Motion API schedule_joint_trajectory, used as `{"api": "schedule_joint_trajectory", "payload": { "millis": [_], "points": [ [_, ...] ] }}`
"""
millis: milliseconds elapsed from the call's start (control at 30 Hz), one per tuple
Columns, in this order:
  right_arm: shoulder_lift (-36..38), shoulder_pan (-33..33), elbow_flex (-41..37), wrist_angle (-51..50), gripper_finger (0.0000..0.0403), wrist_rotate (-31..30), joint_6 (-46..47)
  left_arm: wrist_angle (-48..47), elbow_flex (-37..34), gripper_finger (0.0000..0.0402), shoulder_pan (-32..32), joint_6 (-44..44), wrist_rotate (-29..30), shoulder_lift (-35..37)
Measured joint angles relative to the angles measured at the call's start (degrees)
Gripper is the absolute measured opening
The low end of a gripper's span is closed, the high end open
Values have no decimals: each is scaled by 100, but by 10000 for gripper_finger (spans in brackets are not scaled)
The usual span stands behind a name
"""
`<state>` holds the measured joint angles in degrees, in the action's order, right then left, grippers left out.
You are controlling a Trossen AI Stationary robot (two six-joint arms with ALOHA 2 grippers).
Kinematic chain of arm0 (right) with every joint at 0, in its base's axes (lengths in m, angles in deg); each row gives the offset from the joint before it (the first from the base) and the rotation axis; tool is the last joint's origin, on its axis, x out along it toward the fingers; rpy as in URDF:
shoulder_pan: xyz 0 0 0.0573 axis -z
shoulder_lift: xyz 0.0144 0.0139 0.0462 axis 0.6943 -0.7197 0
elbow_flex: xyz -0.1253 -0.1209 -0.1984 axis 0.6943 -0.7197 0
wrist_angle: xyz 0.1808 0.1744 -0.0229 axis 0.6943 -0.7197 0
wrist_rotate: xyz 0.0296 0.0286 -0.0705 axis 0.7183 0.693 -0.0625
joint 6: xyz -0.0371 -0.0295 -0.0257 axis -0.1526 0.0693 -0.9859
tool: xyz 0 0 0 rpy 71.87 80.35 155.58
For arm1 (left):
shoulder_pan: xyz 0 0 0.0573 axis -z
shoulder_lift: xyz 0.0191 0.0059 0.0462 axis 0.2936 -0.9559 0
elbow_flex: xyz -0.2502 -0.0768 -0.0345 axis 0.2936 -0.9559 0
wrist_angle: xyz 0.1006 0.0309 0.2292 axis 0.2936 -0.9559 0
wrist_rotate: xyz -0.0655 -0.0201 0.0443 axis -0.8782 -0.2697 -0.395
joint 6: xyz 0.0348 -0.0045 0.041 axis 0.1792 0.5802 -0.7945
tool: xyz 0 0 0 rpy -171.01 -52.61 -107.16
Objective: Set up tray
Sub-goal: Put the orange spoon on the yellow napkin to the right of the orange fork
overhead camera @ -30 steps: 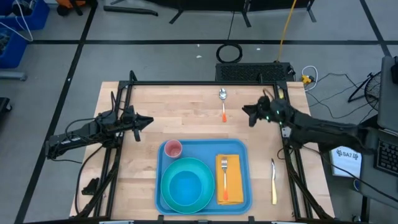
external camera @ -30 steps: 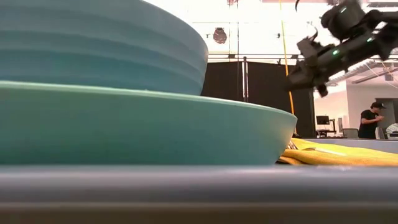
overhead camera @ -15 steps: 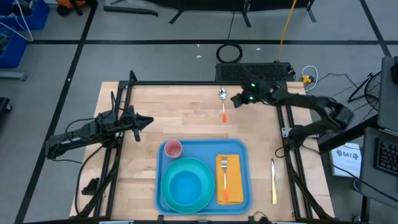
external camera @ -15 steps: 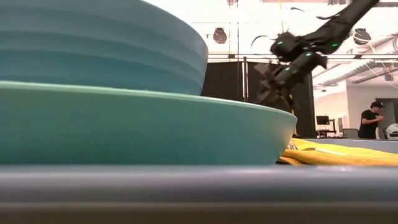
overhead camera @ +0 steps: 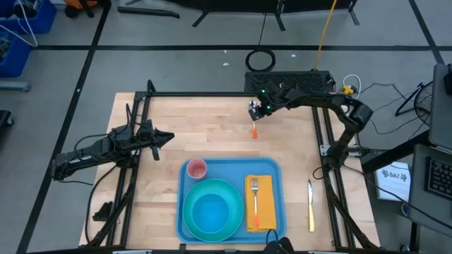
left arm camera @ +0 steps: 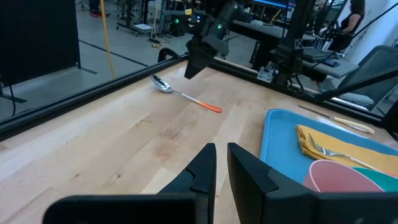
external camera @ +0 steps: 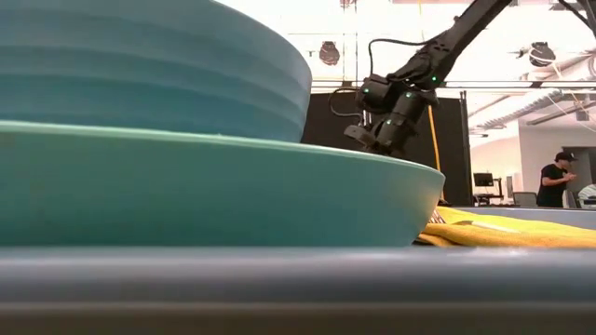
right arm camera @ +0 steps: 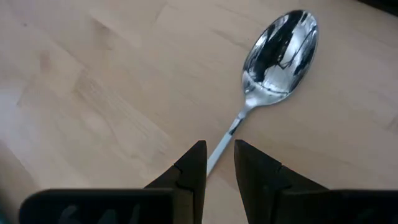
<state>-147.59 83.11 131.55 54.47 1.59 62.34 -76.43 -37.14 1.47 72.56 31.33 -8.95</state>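
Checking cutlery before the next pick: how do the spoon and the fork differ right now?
The spoon lies on the bare table beyond the tray, under the right claw; the fork already rests on the yellow napkin inside the tray. The spoon ends in a bowl, the fork in tines. Only the spoon has an orange handle.

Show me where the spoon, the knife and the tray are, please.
spoon (right arm camera: 281,53), right wrist view, on the shiny bowl.
knife (overhead camera: 310,212), high view, on the pale handle.
tray (overhead camera: 280,204), high view, on the right rim.

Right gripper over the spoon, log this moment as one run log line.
right gripper: nearly shut, above silver spoon with orange handle, not gripping | left gripper: idle at table's left | light-blue plastic tray: spoon missing
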Motion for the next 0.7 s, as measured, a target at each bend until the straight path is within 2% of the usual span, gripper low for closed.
{"api": "schedule_joint_trajectory", "payload": {
  "millis": [400,700],
  "points": [
    [-589,-152,101,-72,75,-3,248,0,0,42,1,0,2,0],
    [-629,-170,101,149,75,-22,390,0,0,42,1,0,2,0]
  ]
}}
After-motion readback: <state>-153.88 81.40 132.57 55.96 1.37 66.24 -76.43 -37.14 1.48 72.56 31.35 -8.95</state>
